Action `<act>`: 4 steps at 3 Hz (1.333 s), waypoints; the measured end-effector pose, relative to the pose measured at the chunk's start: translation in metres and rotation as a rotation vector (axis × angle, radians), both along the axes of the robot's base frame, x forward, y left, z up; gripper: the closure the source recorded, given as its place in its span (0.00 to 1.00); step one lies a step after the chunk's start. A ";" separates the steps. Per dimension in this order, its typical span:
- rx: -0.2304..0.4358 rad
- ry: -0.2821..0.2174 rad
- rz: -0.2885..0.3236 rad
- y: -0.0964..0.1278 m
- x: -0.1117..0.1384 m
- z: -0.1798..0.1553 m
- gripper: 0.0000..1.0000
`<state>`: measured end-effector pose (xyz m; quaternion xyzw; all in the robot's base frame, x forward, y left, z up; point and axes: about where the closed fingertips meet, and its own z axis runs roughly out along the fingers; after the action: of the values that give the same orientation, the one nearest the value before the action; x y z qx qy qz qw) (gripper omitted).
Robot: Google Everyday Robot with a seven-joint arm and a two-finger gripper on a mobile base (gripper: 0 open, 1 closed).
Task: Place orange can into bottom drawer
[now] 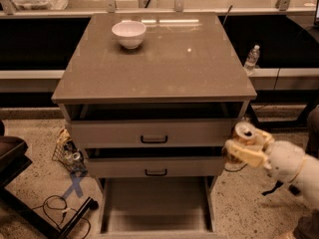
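The orange can (242,136) is upright in my gripper (243,144), its silver top facing up. The cream fingers (245,155) are shut around the can's body, which is mostly hidden by them. The gripper is at the right side of the grey cabinet, level with the middle drawer and touching or just off its right edge. The bottom drawer (113,205) is pulled out at the cabinet's foot, a wide shallow grey tray with nothing in it, below and left of the gripper.
A white bowl (129,34) stands on the cabinet top (159,63). The two upper drawers (154,133) with black handles stand slightly ajar. A clear water bottle (251,59) is on the ledge at right. Cables and a wire basket of clutter (67,151) lie on the floor at left.
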<state>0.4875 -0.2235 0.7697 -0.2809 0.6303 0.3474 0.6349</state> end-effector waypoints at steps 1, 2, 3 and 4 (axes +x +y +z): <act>0.017 -0.031 0.084 0.031 -0.030 -0.087 1.00; -0.032 -0.037 0.154 0.051 -0.045 -0.137 1.00; -0.084 -0.019 0.219 0.075 -0.053 -0.184 1.00; -0.081 -0.017 0.227 0.081 -0.051 -0.189 1.00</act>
<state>0.4365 -0.1422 0.5808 -0.3787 0.6026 0.3888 0.5851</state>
